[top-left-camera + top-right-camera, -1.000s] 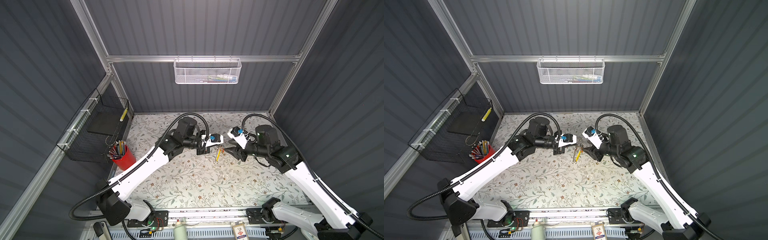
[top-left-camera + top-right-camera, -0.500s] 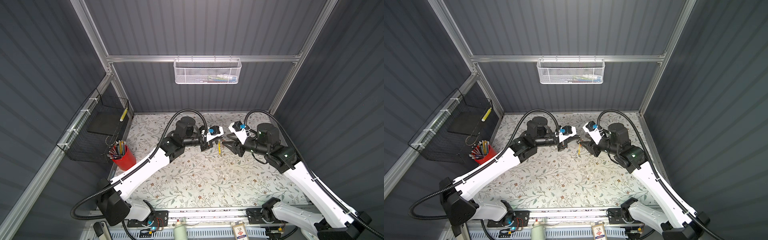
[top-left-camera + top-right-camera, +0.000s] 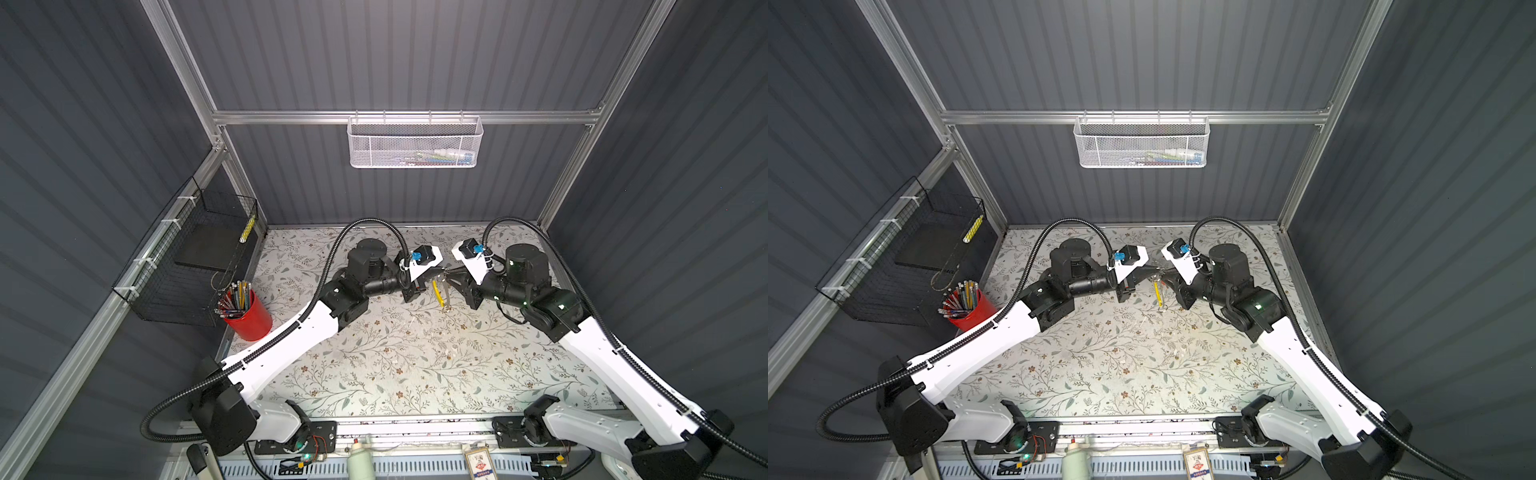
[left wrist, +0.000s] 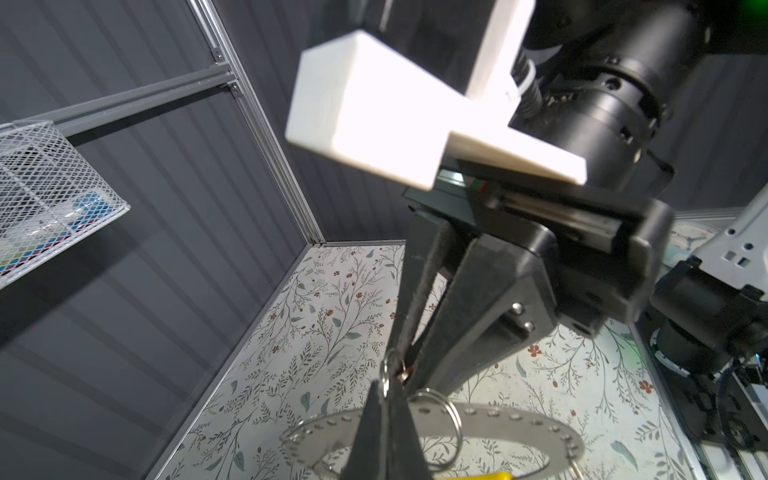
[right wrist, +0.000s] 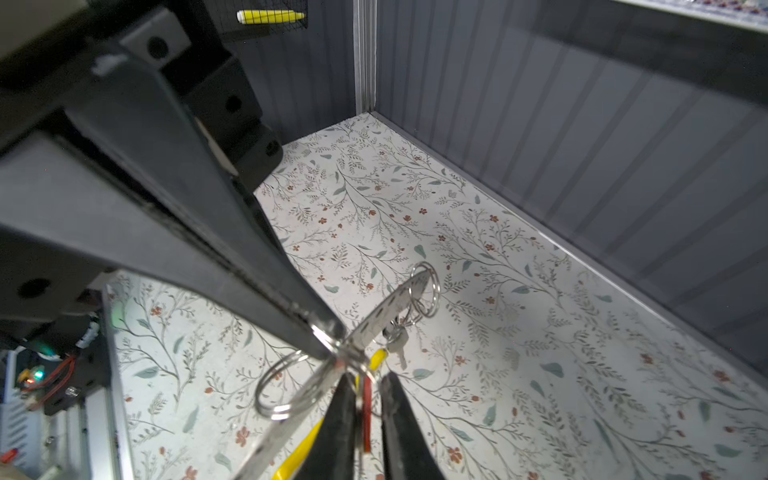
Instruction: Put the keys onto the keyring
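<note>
1. Left tool [image 4: 385,390] stays clenched on the thin grey studded keyring with yellow segment [image 5: 392,305], above the desk's [image 3: 415,365] rear middle.
2. Right tool [image 5: 366,379], wider earlier, now pinches a red key tag [image 5: 366,415].

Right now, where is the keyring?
In both top views the keyring hangs in the air over the back middle of the table, pinched in the shut jaws of the left gripper, directly facing the right gripper.
</note>
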Controlling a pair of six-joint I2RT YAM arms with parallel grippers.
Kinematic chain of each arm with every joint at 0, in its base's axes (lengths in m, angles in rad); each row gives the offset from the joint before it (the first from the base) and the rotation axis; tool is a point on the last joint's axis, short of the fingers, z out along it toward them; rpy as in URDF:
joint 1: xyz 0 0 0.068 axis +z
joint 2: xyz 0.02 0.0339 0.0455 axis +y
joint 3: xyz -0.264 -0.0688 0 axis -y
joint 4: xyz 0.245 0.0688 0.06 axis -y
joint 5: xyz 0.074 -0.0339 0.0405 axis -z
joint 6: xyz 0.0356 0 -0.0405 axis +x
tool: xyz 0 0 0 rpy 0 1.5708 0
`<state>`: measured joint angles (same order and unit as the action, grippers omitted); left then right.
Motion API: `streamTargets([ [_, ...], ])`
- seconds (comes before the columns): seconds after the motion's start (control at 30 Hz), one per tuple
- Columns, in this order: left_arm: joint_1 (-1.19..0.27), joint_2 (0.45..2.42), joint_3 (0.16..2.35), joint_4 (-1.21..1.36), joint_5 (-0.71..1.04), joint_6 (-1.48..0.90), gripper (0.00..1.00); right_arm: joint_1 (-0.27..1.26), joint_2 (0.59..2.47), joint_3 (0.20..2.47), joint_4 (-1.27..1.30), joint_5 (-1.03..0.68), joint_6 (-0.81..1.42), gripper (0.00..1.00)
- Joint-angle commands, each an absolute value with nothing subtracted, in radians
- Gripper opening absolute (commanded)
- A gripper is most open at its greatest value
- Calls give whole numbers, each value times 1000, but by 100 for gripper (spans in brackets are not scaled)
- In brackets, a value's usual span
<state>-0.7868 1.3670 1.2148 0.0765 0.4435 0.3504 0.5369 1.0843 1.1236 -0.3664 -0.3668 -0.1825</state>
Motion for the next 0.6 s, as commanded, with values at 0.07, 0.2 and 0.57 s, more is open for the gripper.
streamTargets([
  [0.07, -795, 1330, 1176, 238, 430, 246, 0, 544, 1090, 1124, -343, -446, -199, 7],
  [0.2, -795, 1326, 1144, 309, 445, 206, 0, 544, 1106, 1133, -353, -489, -217, 4],
  [0.57, -788, 1318, 1107, 333, 518, 190, 0, 523, 1065, 1111, -397, -450, -259, 40],
])
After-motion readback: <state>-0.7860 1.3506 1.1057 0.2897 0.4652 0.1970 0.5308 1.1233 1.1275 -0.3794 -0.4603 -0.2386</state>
